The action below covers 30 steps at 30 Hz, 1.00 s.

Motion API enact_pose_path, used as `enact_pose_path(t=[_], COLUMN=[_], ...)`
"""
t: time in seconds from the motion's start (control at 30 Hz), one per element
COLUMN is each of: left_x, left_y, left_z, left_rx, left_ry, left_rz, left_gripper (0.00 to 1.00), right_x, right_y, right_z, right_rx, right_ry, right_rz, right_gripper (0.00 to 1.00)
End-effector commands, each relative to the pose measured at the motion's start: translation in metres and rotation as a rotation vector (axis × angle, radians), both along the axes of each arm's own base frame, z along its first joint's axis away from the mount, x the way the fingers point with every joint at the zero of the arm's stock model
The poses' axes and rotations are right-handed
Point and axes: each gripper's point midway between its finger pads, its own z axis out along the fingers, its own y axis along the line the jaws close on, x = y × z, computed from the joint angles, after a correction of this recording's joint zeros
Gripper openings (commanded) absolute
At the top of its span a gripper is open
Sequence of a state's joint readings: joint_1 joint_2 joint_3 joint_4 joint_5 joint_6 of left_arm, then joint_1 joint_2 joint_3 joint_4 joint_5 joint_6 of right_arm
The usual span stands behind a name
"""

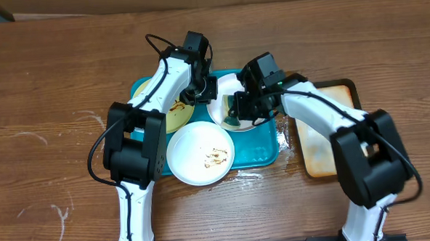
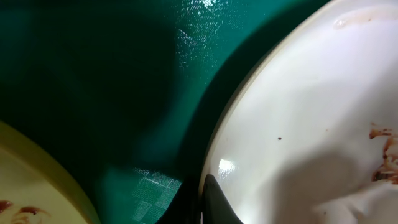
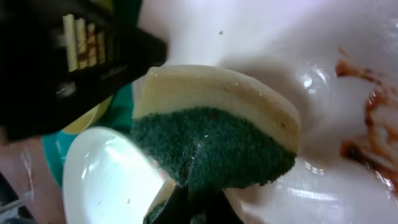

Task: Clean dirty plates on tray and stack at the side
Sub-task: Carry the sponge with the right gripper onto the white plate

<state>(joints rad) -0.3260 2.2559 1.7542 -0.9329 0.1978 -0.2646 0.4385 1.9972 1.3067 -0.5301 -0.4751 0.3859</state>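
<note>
The teal tray (image 1: 264,153) holds three plates. My left gripper (image 1: 208,92) is shut on the left rim of the back white plate (image 1: 223,87), one finger (image 2: 214,202) lying on top of the plate (image 2: 298,124). My right gripper (image 1: 238,111) is shut on a green-and-yellow sponge (image 3: 211,130), which presses on that same plate (image 3: 280,37) next to brown smears (image 3: 373,124). A pale yellow-green plate (image 1: 173,116) with brown smears lies at the tray's left, partly under my left arm. A second white plate (image 1: 200,154) with crumbs sits at the tray's front edge.
A tan stained tray with a black rim (image 1: 325,137) lies to the right of the teal tray, under my right arm. Wet streaks (image 1: 246,176) mark the wooden table in front of the teal tray.
</note>
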Motion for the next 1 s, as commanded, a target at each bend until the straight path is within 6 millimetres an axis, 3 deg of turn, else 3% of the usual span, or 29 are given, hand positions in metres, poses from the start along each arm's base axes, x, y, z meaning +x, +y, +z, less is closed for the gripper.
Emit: enact_pose_path(t=[0.0,0.13,0.27,0.47,0.8,0.97], left_x=[0.003,0.003,0.002,0.0,-0.001,-0.001], left_y=[0.0,0.0,0.0,0.001,0.003,0.003], left_z=[-0.001,-0.001,-0.001,-0.001,-0.002,-0.002], left_rx=[0.011,0.012,0.009,0.012,0.022,0.023], left_ry=[0.002,0.005,0.008,0.016,0.02,0.022], left_rz=[0.023,0.024,0.027,0.026,0.027,0.027], left_gripper=[0.04,0.04,0.04,0.04,0.04,0.04], right_x=[0.006,0.017,0.016,0.002,-0.011,-0.004], right_y=[0.004,0.014,0.009,-0.041,-0.132,-0.136], right_z=[-0.014,-0.015,-0.019,-0.047,-0.064,-0.06], right_rx=[0.029,0.084,0.054,-0.191,-0.541,-0.55], right_ry=[0.035,0.013,0.028,0.103,0.166,0.15], right_rz=[-0.045,-0.059,-0.079,-0.167,-0.295,-0.3], right_gripper=[0.04,0.04,0.04,0.04,0.04,0.04])
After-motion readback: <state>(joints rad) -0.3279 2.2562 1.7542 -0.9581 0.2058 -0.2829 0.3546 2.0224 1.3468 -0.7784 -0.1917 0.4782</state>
